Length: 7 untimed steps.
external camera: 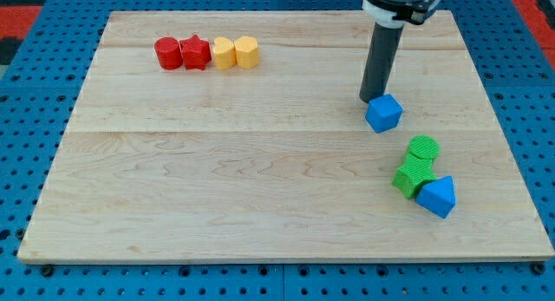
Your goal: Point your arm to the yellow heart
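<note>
Two yellow blocks sit side by side near the view's top left. The left one looks like the yellow heart (pixel 224 54); the right one is a yellow angular block (pixel 247 52). My tip (pixel 371 100) is far to the view's right of them, at the upper left edge of a blue cube (pixel 383 114); I cannot tell if they touch. The rod rises from there to the view's top edge.
A red cylinder (pixel 167 53) and a red star (pixel 196 52) stand in line left of the yellow heart. At the lower right a green cylinder (pixel 424 147), a green block (pixel 412 176) and a blue triangular block (pixel 437 197) cluster together. The wooden board (pixel 260 188) lies on a blue perforated base.
</note>
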Available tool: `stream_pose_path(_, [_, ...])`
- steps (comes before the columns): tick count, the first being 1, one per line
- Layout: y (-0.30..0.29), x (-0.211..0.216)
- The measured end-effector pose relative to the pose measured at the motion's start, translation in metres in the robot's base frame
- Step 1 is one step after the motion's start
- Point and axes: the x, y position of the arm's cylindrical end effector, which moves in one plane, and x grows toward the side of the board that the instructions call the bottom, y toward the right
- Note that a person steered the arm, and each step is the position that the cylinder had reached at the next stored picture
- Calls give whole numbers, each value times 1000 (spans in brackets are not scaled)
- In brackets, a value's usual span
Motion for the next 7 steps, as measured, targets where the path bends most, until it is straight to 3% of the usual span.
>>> stream_pose_path(3, [23, 50])
stream_pose_path(7, [-45, -141])
